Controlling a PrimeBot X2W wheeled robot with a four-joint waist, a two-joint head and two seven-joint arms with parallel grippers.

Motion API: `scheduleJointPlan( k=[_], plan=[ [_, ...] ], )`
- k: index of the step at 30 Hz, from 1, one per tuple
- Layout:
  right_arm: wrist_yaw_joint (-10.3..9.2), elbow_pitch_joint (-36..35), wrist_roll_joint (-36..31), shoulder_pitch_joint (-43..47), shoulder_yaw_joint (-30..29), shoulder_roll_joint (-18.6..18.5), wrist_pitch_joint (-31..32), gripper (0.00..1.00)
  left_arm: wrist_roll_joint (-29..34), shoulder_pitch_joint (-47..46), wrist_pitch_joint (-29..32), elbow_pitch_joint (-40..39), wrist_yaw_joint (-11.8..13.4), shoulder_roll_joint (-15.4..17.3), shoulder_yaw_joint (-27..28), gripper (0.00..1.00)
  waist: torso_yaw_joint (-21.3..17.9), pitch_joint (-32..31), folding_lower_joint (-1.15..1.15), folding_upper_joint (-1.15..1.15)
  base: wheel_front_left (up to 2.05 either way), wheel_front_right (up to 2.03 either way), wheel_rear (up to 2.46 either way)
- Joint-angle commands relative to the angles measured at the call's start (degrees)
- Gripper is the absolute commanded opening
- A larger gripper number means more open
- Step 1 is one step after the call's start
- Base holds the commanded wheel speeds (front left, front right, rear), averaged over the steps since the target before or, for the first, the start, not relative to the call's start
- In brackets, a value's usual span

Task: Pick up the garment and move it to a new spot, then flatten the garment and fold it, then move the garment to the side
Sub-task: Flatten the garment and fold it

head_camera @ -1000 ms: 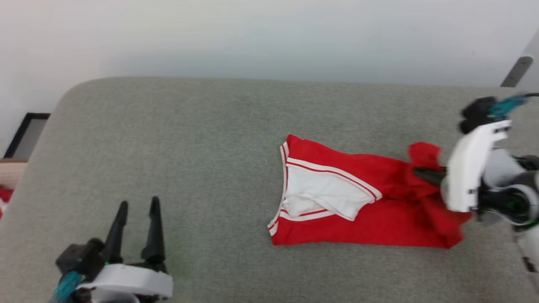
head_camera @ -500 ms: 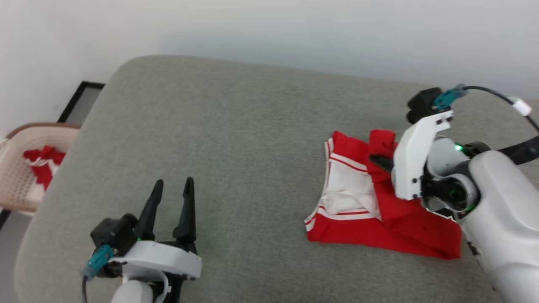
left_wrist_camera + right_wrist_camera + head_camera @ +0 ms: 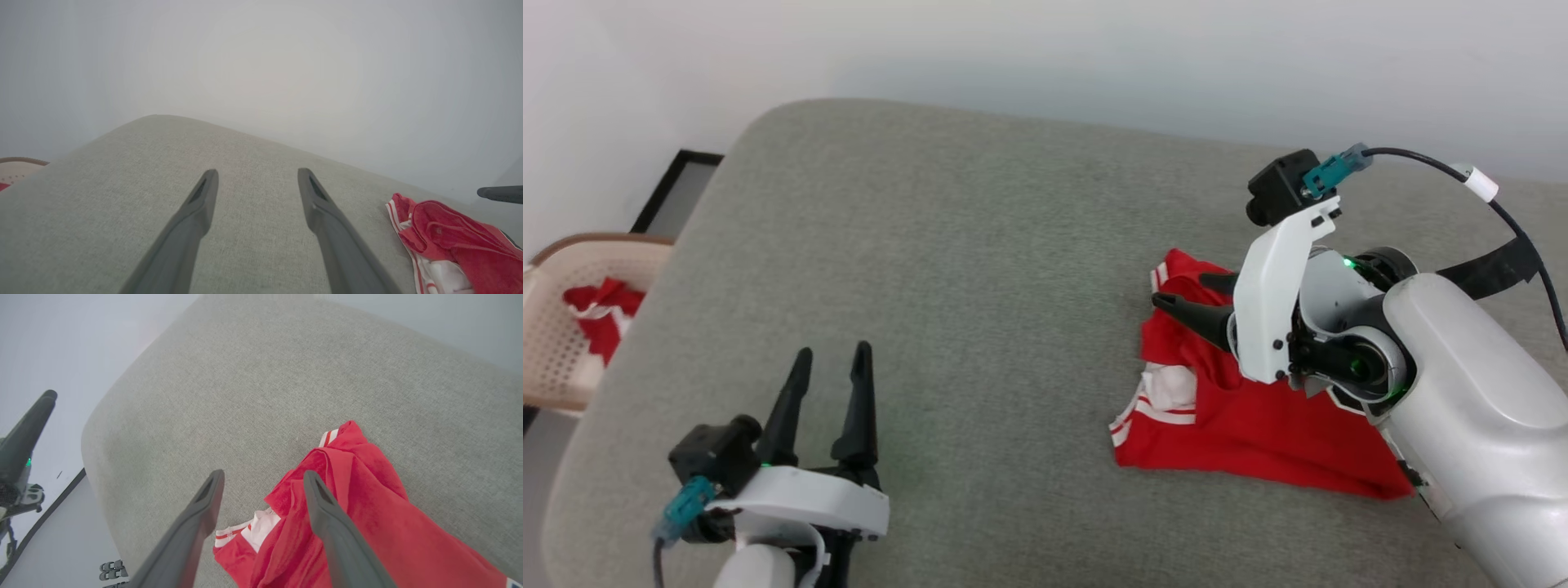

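The garment (image 3: 1258, 425) is a red shirt with white striped trim, lying folded over on the right of the grey cushioned surface (image 3: 972, 245). A bunched red flap covers most of its white sleeve. My right gripper (image 3: 1191, 296) hovers open just over the garment's left end, with nothing pinched between its fingers. In the right wrist view the open right gripper (image 3: 263, 475) stands above the garment (image 3: 359, 506), whose red fold lies beneath it. My left gripper (image 3: 833, 353) is open over bare cushion at the lower left, far from the cloth. The left wrist view has the left gripper (image 3: 257, 173) open and the garment (image 3: 449, 237) at the lower right.
A beige plastic basket (image 3: 556, 269) holding red cloth stands off the surface's left edge. A dark-framed panel (image 3: 678, 192) lies on the floor by the white wall. The surface's rounded far-left corner drops away. My bulky right forearm (image 3: 1462, 392) overhangs the garment's right end.
The right gripper carried the garment's right edge leftward over the white sleeve, then opened and let it go. The head camera turned early on; the left arm stayed much the same.
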Motion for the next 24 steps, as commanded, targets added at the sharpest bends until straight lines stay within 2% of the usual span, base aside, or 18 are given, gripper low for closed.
scheduleJointPlan(
  k=[1,12,24],
  plan=[
    [-0.05,-1.46,1.2,-0.59,0.65,-0.77,-0.97,1.0,0.34,0.6,-0.03,-0.31,-0.18,0.7,0.25,1.0,-2.26,-0.71,0.0,0.0,0.0,0.0,0.0],
    [-0.05,-10.06,4.6,3.26,0.32,-6.77,-8.95,1.0,1.0,1.72,-0.03,-2.15,-0.16,2.81,1.18,1.0,-10.54,-2.65,0.0,0.0,0.0,0.0,0.0],
    [-0.05,-14.61,4.3,11.94,-2.32,-15.22,-25.04,1.0,2.01,5.09,-0.01,-2.96,-0.16,5.99,2.88,1.0,-18.53,-5.26,0.0,0.0,0.0,0.0,0.0]
  ],
)
